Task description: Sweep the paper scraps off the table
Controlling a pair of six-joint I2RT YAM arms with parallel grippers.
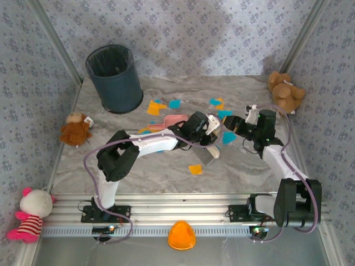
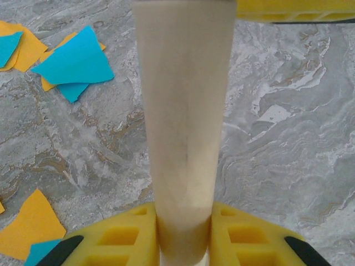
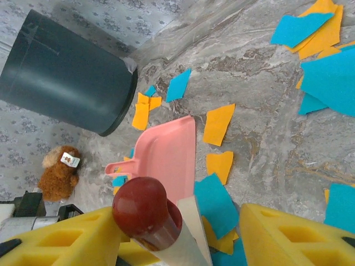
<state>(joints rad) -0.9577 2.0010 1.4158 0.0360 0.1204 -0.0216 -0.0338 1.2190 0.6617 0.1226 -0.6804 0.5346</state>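
My left gripper (image 2: 183,224) is shut on the pale wooden handle (image 2: 183,111) of a brush whose bristles (image 1: 206,154) point toward the near side. In the top view the left gripper (image 1: 204,126) hangs over the middle of the table (image 1: 166,180). My right gripper (image 3: 177,213) is open, and the handle's dark red knob (image 3: 145,213) sits between its fingers, close to the left one (image 3: 66,238). From above, the right gripper (image 1: 228,123) meets the brush from the right. Orange (image 1: 195,169) (image 3: 218,123) and cyan (image 1: 229,137) (image 2: 75,61) paper scraps lie scattered around a pink dustpan (image 1: 173,119) (image 3: 166,155).
A dark bin (image 1: 115,77) (image 3: 61,72) stands at the back left. Brown plush bears sit at the left edge (image 1: 75,128) and the back right corner (image 1: 284,90). A pink and white plush (image 1: 30,213) and an orange dome (image 1: 181,235) lie by the ribbed rail (image 1: 177,213).
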